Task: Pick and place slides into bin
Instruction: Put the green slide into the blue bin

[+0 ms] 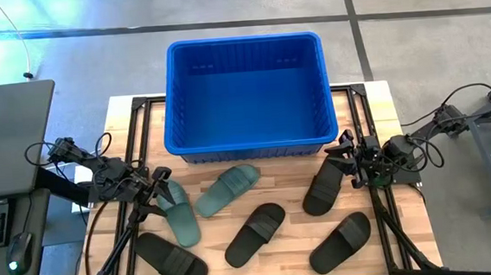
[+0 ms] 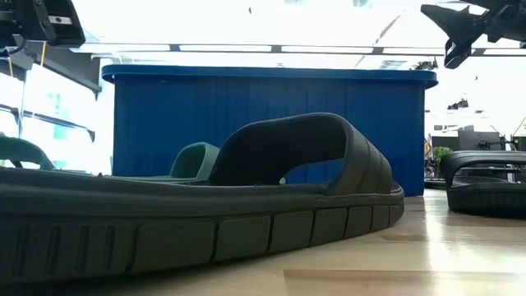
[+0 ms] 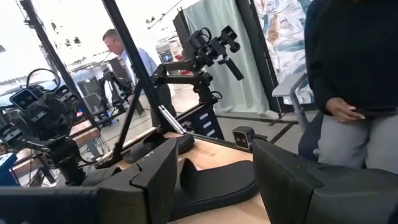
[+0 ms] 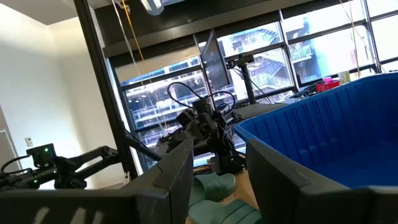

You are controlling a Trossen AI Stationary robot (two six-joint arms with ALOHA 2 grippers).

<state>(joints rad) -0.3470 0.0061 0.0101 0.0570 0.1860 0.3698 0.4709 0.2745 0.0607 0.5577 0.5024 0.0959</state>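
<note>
The blue bin (image 1: 247,94) stands at the table's far middle; it also shows in the low view (image 2: 271,123) and the right wrist view (image 4: 323,137). In front of it lie two green slides (image 1: 180,213) (image 1: 227,189) and several black slides (image 1: 169,257) (image 1: 256,233) (image 1: 324,187) (image 1: 341,240), all sole down on the wood. My left gripper (image 1: 157,180) is open and empty, raised by the left green slide's far end. My right gripper (image 1: 344,152) is open and empty, raised by the far end of a black slide. Both hang high in the low view, the left (image 2: 37,20) and the right (image 2: 456,37).
A dark frame rail (image 1: 133,145) runs along each side of the table. A keyboard and a mouse lie on a desk left of the table. People (image 3: 348,93) stand in the room beyond the right edge. Bare wood (image 1: 298,264) shows between the slides near the front edge.
</note>
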